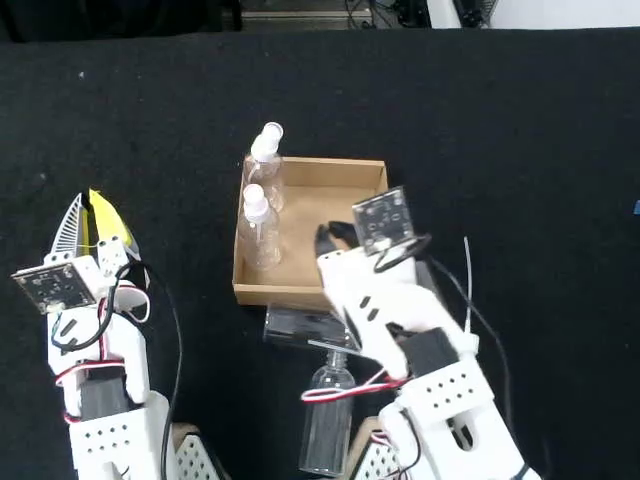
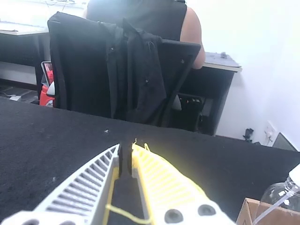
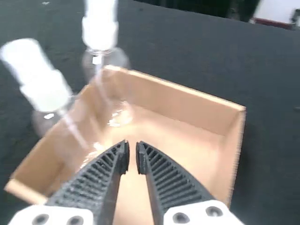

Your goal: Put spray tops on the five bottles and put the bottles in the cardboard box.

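Right gripper (image 3: 132, 151) hung clenched and empty over the box (image 1: 350, 165) containing two capped bottles (image 1: 258, 230), while left gripper (image 2: 125, 151) sat clenched, empty, above the table (image 1: 500, 120).

Black-cloth table (image 1: 520, 130). Box (image 1: 290, 293) sits approx. mid-table, open side up. Clear bottle lies just beside box's near wall. Nearer front edge, 1 clear bottle (image 1: 325, 430) lies on its side, neck twd box. Thin white tube (image 1: 467, 285) lies to the right of the box.
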Motion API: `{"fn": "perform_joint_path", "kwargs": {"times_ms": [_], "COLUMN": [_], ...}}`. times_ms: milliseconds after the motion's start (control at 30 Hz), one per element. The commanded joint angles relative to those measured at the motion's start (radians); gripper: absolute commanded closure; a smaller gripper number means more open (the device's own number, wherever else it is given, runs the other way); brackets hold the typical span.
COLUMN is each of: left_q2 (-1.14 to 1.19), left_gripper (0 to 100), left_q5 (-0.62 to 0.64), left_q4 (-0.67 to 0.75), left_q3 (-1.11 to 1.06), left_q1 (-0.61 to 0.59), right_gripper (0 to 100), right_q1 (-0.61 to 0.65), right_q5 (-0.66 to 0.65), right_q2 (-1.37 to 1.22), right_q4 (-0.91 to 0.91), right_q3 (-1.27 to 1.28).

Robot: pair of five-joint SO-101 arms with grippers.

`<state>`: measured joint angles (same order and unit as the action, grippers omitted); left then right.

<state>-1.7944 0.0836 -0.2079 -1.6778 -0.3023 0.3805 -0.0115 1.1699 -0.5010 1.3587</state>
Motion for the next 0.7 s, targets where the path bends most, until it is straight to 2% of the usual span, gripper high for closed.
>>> {"fn": "perform_joint_path", "kwargs": {"times_ms": [0,200,400,667], "left_q2": [0.091,0.42,0.724,0.942], "left_gripper": [97,97,97,97], "left_q5": [0.0,0.008,0.008,0.008], "left_q4": [0.135,0.287,0.453,0.47], "left_q3": [-0.027,-0.016,0.088,0.145], "left_q1": [0.013,0.021,0.048,0.041], "right_gripper": [98.8,98.8,98.8,98.8], "right_q1": [0.074,0.087,0.094,0.14], "right_q5": [0.005,0.005,0.006,0.014], "right_q2": [-0.061,-0.2,-0.251,-0.249], "right_q4": [0.015,0.055,0.051,-0.054], "right_q3": [-0.022,-0.059,-0.07,-0.122]}}
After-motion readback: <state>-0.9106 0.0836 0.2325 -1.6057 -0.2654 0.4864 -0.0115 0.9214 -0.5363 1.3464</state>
